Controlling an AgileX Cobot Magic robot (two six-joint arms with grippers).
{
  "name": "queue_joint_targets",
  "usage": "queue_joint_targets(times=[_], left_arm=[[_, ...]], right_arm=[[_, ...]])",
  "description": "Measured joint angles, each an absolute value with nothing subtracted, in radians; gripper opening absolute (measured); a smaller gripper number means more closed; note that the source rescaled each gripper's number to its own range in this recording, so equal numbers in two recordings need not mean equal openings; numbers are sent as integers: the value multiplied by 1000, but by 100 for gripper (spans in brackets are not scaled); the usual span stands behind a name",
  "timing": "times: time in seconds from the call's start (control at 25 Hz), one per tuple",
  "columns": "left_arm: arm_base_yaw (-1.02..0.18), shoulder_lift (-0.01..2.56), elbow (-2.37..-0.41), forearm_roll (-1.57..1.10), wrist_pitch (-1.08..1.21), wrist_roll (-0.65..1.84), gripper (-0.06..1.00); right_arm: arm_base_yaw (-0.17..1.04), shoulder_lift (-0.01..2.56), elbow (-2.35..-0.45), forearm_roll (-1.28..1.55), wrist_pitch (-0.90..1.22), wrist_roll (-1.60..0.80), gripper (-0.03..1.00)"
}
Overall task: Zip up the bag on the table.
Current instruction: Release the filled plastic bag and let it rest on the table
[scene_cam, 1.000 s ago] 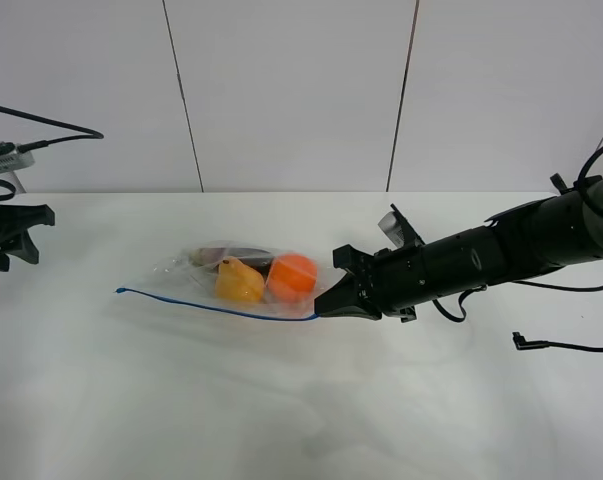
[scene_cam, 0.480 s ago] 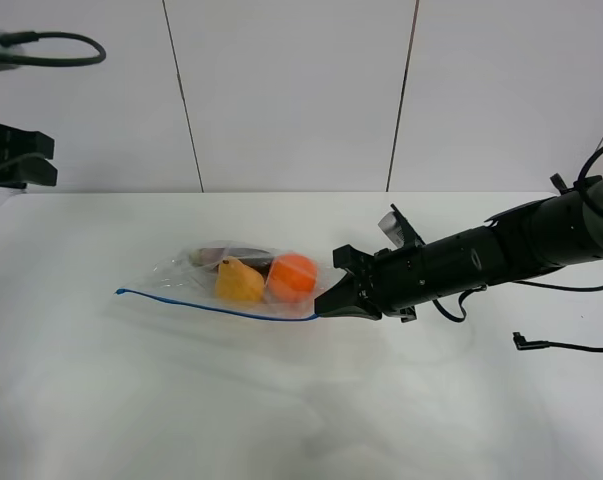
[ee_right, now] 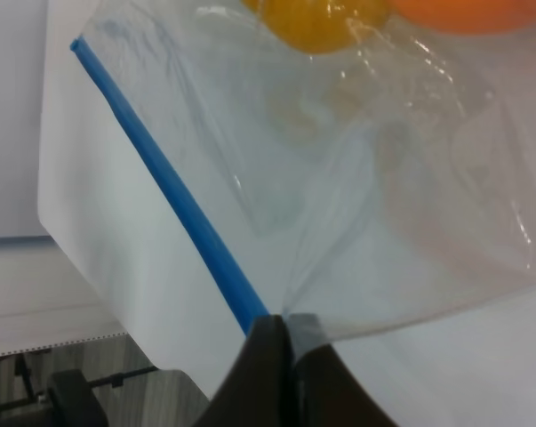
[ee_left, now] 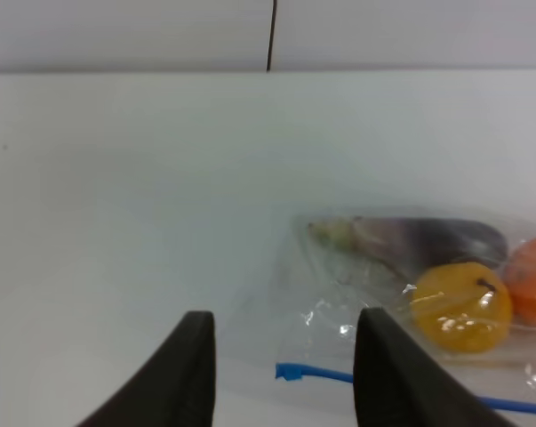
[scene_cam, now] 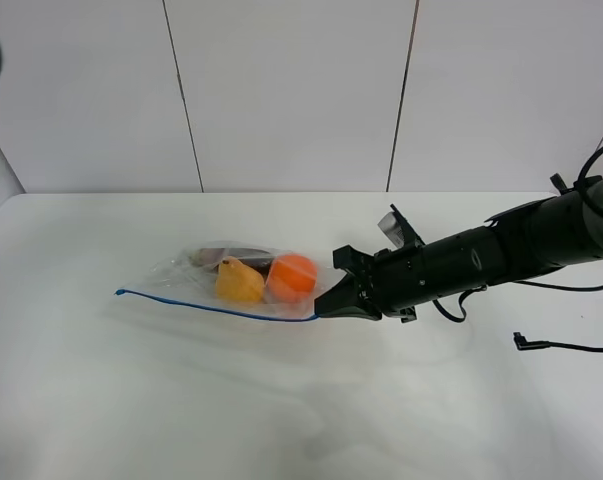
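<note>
The clear bag (scene_cam: 206,268) lies on the white table (scene_cam: 281,410), with an orange item (scene_cam: 292,275), a yellow item (scene_cam: 239,281) and a dark one inside. Its blue zip strip (scene_cam: 211,306) runs along the near edge. My right gripper (scene_cam: 323,311) is shut on the strip's right end; the right wrist view shows the gripper (ee_right: 282,331) pinching the strip (ee_right: 170,200). My left gripper (ee_left: 285,374) is open and empty, above the table near the strip's left end (ee_left: 290,371). In the high view it is almost wholly out of frame.
A black cable with a plug (scene_cam: 526,342) lies on the table at the right, under the right arm (scene_cam: 481,258). A white panelled wall (scene_cam: 291,90) stands behind the table.
The left arm has risen and left the high view at the left edge. The right gripper and the bag have not moved.
</note>
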State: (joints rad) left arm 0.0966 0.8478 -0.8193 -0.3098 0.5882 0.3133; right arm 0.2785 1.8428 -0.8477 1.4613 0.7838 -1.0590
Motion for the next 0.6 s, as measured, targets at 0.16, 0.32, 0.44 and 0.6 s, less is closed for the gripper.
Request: queue_joint_targets(times=[0.16, 0.32, 0.44, 0.6], left_arm=[[97, 664, -787, -330, 617, 313, 67], [97, 534, -786, -361, 728, 311, 67], [97, 465, -784, -361, 818, 311, 67], [97, 356, -784, -361, 894, 295, 67]], right_arm=[[279, 1843, -848, 1449, 784, -1059, 0], [279, 1843, -848, 1444, 784, -1059, 0], [279, 1843, -848, 1439, 784, -1059, 0], [279, 1843, -848, 1439, 784, -1059, 0]])
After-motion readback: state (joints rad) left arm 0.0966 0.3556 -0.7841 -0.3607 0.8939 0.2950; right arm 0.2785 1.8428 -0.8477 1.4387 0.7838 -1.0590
